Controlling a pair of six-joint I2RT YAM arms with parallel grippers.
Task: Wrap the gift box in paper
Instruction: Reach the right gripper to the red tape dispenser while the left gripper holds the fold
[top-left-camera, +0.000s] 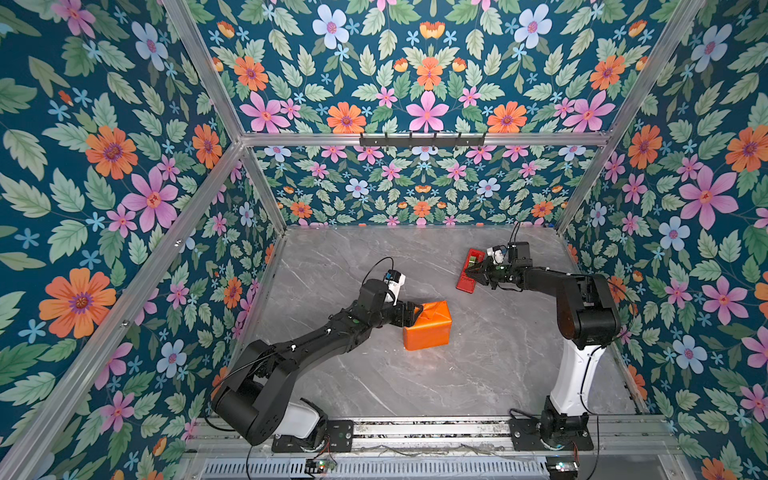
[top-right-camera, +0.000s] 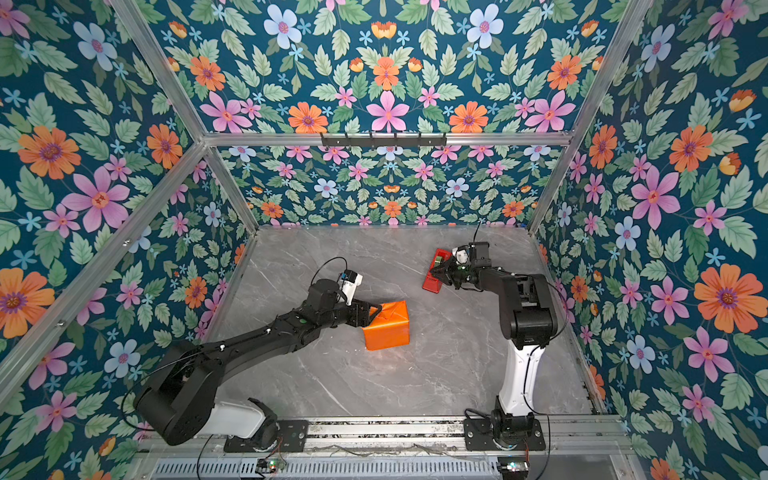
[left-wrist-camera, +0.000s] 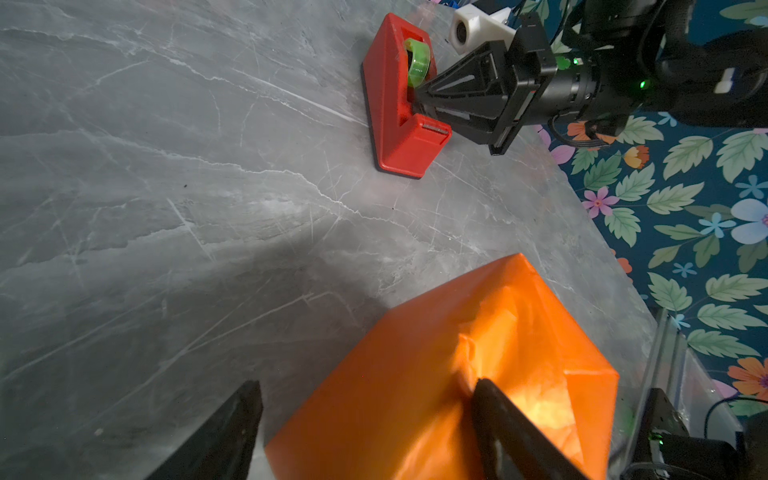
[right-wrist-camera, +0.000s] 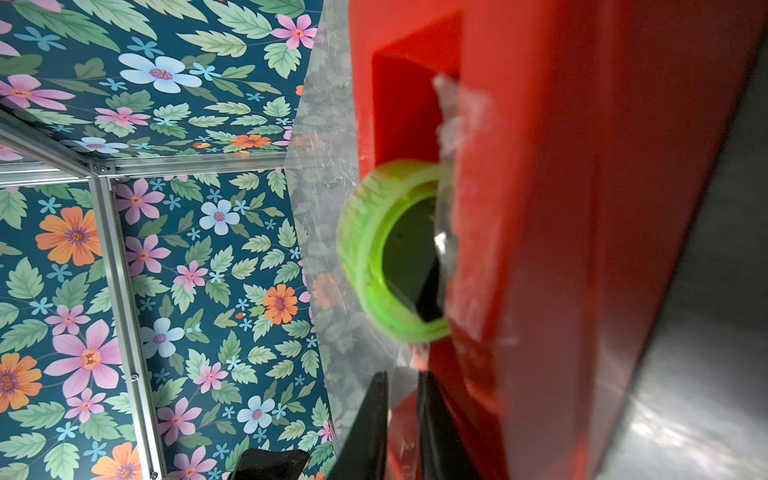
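A grey veined marble table (top-left-camera: 478, 374) fills the lower middle in both top views, enclosed by floral wallpaper walls (top-left-camera: 124, 166) and aluminium frame bars (top-left-camera: 216, 170). At centre the orange paper (top-left-camera: 427, 326) fully covers the gift box. The left gripper (top-left-camera: 415, 311) stands apart, 1 finger (left-wrist-camera: 498, 415) on the paper's folded end. Upper right, the right gripper (top-left-camera: 468, 270) reaches into the red tape dispenser (top-left-camera: 464, 286), fingers nearly together; whether they pinch tape I cannot tell
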